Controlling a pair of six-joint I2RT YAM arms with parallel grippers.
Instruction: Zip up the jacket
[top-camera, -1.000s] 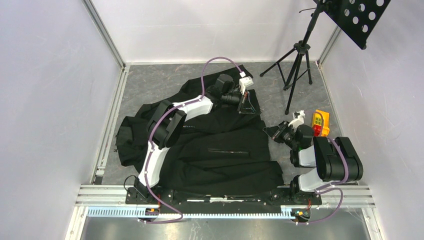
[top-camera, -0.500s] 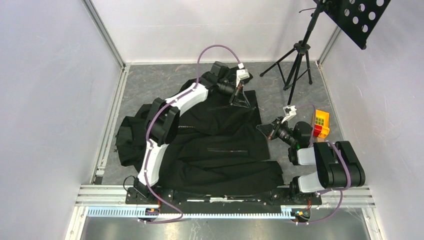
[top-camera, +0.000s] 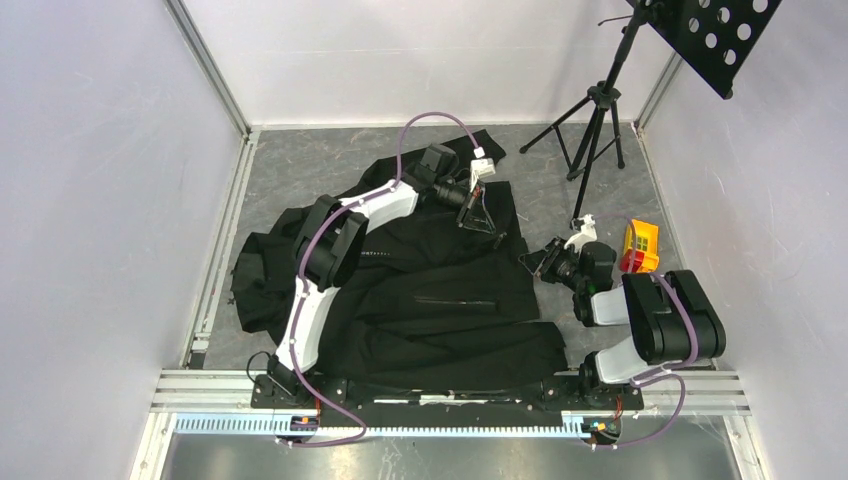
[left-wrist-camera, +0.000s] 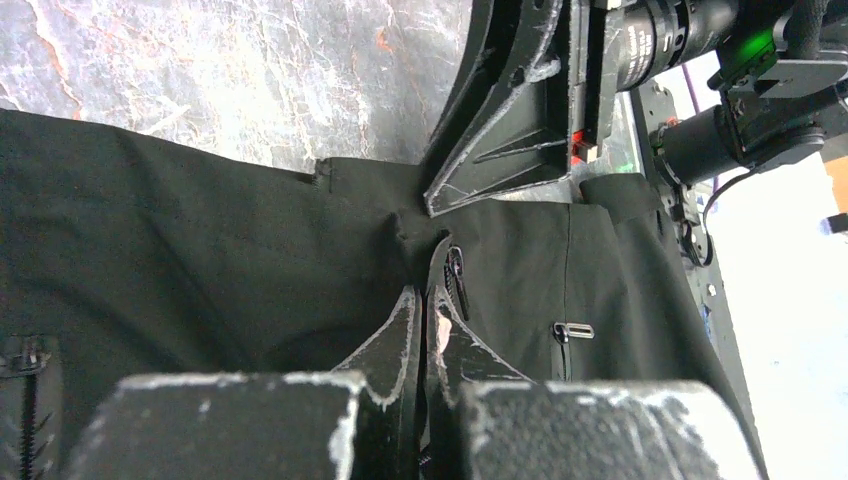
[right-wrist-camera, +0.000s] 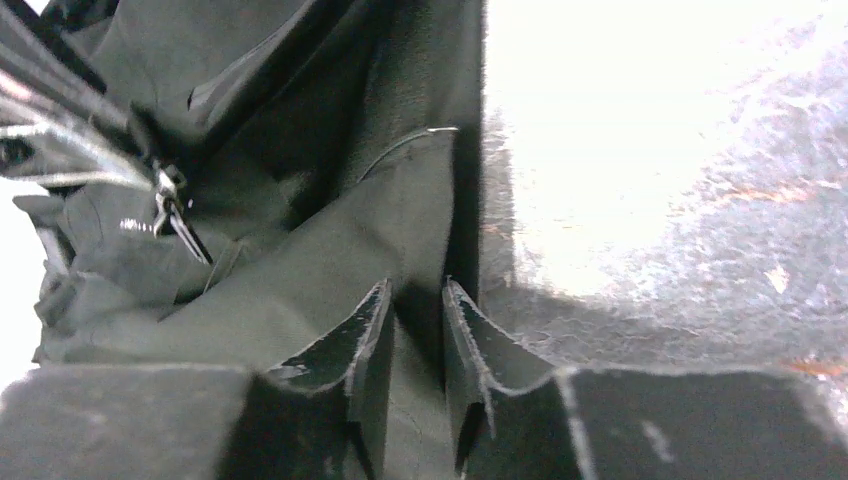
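Observation:
The black jacket (top-camera: 440, 300) lies spread on the grey floor, with small white lettering on the chest. My left gripper (top-camera: 487, 212) reaches to its far right part. In the left wrist view the left gripper (left-wrist-camera: 422, 300) is shut on a thin fold of the jacket (left-wrist-camera: 200, 250) at the front zipper edge, with a zipper pull (left-wrist-camera: 456, 278) just beyond the tips. My right gripper (top-camera: 535, 262) is at the jacket's right edge. In the right wrist view the right gripper (right-wrist-camera: 415, 295) is nearly closed on a fold of jacket fabric (right-wrist-camera: 330, 260) beside bare floor.
A black tripod (top-camera: 595, 140) stands at the back right under a perforated black board (top-camera: 725, 35). A yellow and red block (top-camera: 640, 247) sits right of the right gripper. White walls enclose the floor. A metal rail (top-camera: 450, 385) runs along the near edge.
The left gripper swung towards the back wall, then came back a little nearer, with the fabric following. The right gripper hardly moved at the jacket's edge.

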